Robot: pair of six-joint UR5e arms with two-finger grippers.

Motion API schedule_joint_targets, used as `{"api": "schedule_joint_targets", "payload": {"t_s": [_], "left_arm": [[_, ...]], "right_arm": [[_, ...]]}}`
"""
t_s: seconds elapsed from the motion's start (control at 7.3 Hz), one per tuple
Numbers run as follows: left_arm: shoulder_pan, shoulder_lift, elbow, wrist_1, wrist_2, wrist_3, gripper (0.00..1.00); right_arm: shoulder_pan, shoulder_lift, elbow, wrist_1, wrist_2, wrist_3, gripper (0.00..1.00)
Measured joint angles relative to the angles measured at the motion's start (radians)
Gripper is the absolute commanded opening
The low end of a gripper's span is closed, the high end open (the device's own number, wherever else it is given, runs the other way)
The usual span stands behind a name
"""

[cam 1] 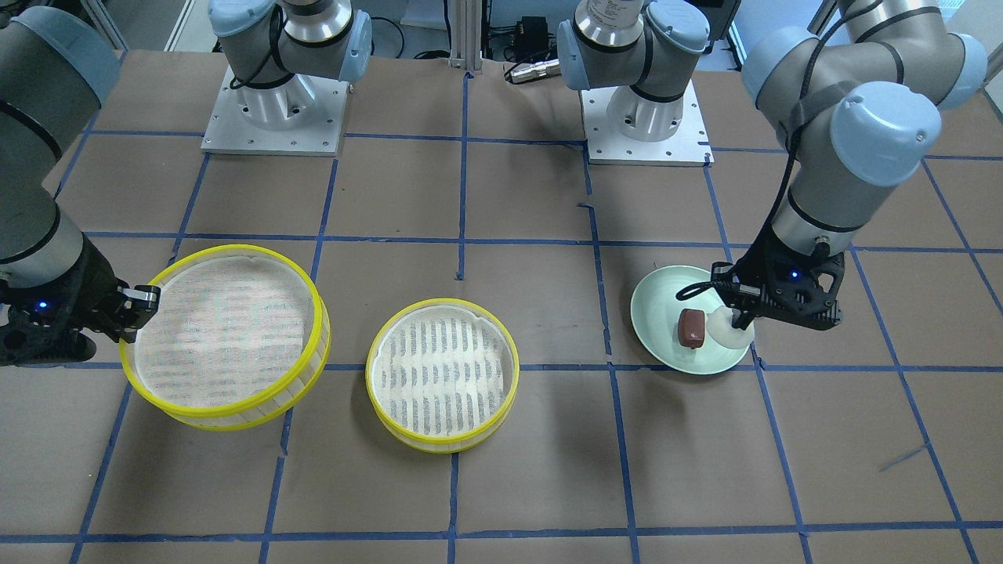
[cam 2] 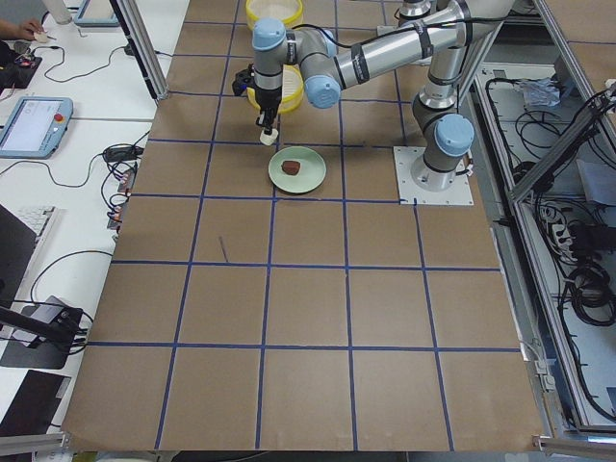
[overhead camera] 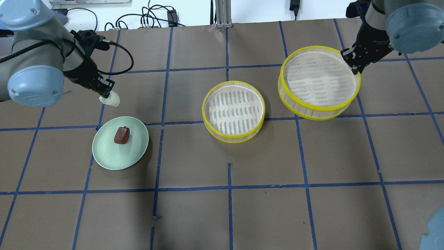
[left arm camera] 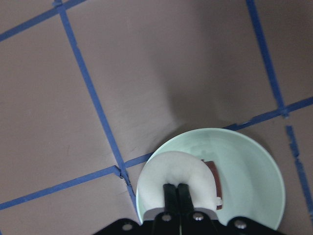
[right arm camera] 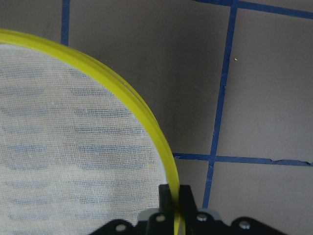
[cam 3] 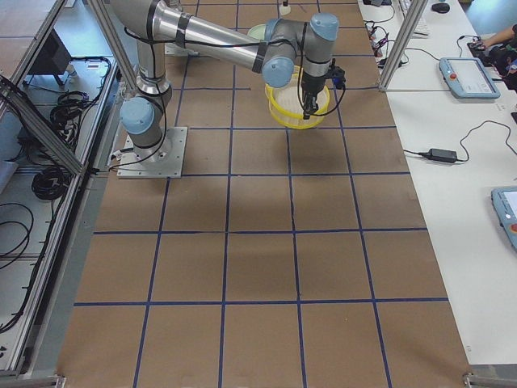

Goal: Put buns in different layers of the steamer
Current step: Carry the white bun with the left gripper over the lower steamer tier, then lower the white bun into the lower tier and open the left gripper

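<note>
My left gripper (overhead camera: 105,92) is shut on the white oval bun (overhead camera: 111,100) and holds it above the far rim of the pale green plate (overhead camera: 114,156). It also shows in the front view (cam 1: 739,319) and in the left wrist view (left arm camera: 176,189), with the white bun (left arm camera: 173,169) between the fingers. The dark reddish-brown bun (overhead camera: 122,135) lies on the plate. My right gripper (overhead camera: 351,66) is shut on the yellow rim of the larger steamer tray (overhead camera: 319,81), which looks raised and slightly tilted. The smaller steamer tray (overhead camera: 233,111) stands on the table, its floor bare.
Brown table with a blue tape grid. The two arm bases (cam 1: 274,110) (cam 1: 646,113) stand at the robot's side. Cables lie along the far table edge (overhead camera: 152,19). Open table surface lies between the plate and the smaller tray.
</note>
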Motion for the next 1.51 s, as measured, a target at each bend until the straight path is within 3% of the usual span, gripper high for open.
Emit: {"api": "schedule_joint_targets", "payload": {"t_s": [0.27,0.55,0.68,0.82,1.23,1.51], "left_arm": [[-0.131,-0.020,0.007,0.023,-0.094,-0.292,0.01],[-0.292,-0.123,0.013,0.190,-0.162,-0.579,0.01],[-0.367,-0.187,0.020,0.287,-0.175,-0.713,0.36],[-0.418,-0.234,0.029,0.345,-0.179,-0.812,0.99],[-0.459,-0.273,0.056,0.383,-0.179,-0.881,1.00],[-0.416,-0.250,0.053,0.379,-0.133,-0.682,1.00]], "right_arm": [[0.000,0.001,0.004,-0.001,0.012,0.009,0.03],[0.000,0.002,0.002,0.000,0.021,0.014,0.03],[0.000,0.002,0.002,0.001,0.022,0.015,0.03],[0.000,0.002,0.004,0.001,0.023,0.015,0.03],[0.000,0.002,0.009,0.006,0.029,0.024,0.03],[0.000,0.001,0.008,0.006,0.035,0.030,0.03]]}}
